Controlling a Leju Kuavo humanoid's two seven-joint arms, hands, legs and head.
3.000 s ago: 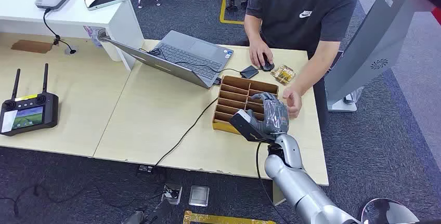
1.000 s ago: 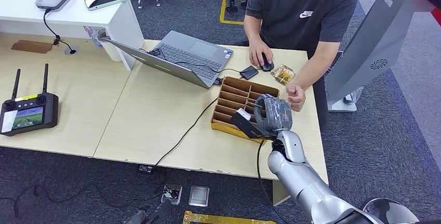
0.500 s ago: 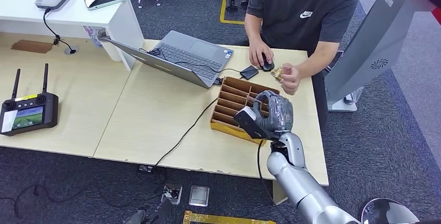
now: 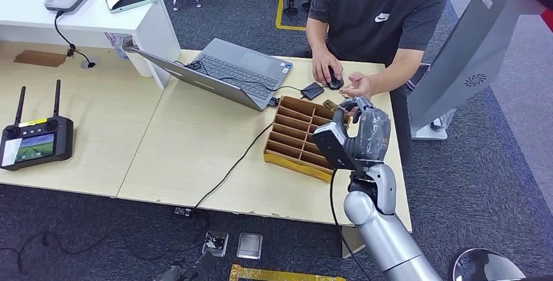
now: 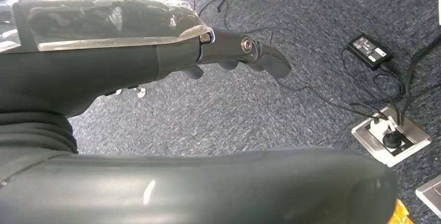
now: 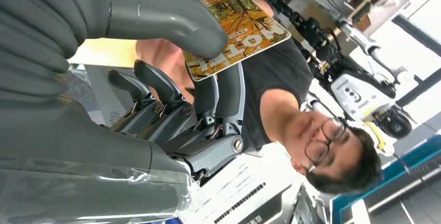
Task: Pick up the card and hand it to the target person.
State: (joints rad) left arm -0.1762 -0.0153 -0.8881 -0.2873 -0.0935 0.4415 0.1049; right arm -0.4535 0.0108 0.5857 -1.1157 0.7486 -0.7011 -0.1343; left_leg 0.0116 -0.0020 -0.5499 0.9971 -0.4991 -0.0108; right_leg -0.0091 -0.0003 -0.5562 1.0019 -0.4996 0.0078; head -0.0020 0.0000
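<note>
A light wooden table [image 4: 195, 157] carries an open grey laptop [image 4: 228, 72] near its far edge, a brown divided cardboard box [image 4: 297, 137] toward its right side, and a small black case [image 4: 312, 90] beside a black mouse [image 4: 334, 83] at the far right corner. A black cable [image 4: 235, 163] crosses the top to the near edge. An adjoining table [image 4: 98, 131] on the left holds a black remote controller [image 4: 36, 141] near its left edge.

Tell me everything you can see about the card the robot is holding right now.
The card is a thin, flat rectangle, glossy-looking, printed with an autumn tree scene in orange and green, with large pale letters along one edge. The right hand pinches it between the thick grey thumb and darker fingers, held up off the table, toward the person's open hand.
</note>
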